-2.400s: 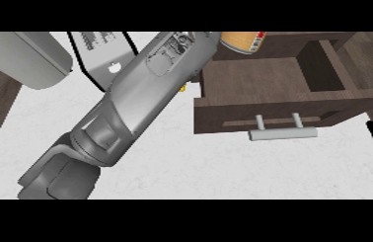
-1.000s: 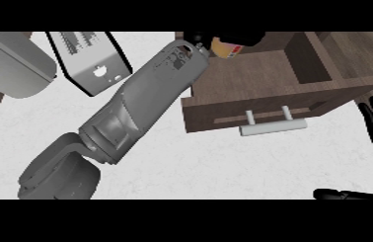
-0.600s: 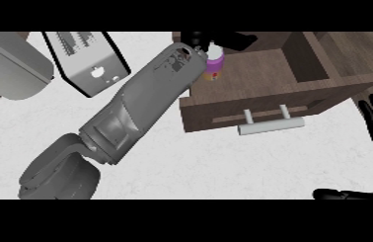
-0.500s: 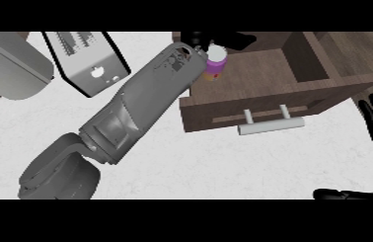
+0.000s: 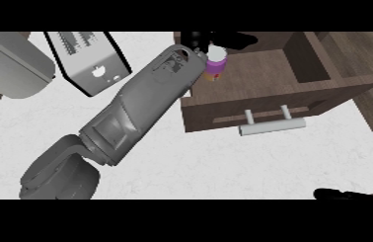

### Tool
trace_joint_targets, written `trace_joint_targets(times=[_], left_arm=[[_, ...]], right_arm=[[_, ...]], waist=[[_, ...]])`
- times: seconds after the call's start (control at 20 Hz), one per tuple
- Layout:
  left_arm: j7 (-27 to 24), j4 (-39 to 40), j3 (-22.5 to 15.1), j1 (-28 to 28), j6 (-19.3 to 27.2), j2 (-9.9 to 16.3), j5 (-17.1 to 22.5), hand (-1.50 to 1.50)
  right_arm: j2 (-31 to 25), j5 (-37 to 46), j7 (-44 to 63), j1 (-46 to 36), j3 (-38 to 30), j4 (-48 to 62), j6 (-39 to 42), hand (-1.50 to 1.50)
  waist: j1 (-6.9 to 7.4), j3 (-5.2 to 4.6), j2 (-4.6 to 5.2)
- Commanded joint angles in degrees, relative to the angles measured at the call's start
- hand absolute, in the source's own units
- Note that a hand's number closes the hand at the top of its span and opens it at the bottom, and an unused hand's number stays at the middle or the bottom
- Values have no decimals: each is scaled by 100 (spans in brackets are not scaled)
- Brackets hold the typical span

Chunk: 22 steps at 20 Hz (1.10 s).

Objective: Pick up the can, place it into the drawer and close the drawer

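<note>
The purple can (image 5: 215, 66) with a white top stands upright inside the open brown drawer (image 5: 270, 83), close to its left wall. My left hand (image 5: 218, 39) hovers just above and behind the can, its fingers spread out to the right and not curled round it. The grey left forearm runs from the lower left up to the drawer's left corner. Only a black sliver of my right hand (image 5: 342, 194) shows at the lower right edge.
The drawer's silver handle (image 5: 271, 125) sticks out over the white counter (image 5: 218, 162). A white boxy appliance (image 5: 87, 63) and a grey rounded object (image 5: 22, 68) sit at the upper left.
The can, earlier tucked under my left hand, has come down into the drawer and now stands there in plain sight. The hand sits a little higher above it.
</note>
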Motion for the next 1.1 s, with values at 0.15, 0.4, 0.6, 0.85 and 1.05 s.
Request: trace_joint_targets(times=[0.15,0.4,0.6,0.85,1.05], left_arm=[[-127,-225,98,-15,36,0,429,-150],[-153,-481,44,-135,303,0,616,-150],[-444,-283,109,-42,259,0,576,-150],[-337,-437,39,-89,351,0,550,-150],[-71,-470,42,-85,336,0,540,-150]], right_arm=[[-362,842,-426,-52,221,-119,125,-150],[-596,1737,-352,-438,563,-53,34,-150],[-575,2983,-647,-349,1077,192,-308,-150],[-745,4106,-613,-604,1503,797,-537,-150],[-744,4957,-633,-691,1981,1266,-784,-150]], waist=[[70,0,-15],[264,-4,-63],[427,-6,-75],[593,-7,-130],[650,-8,-158]])
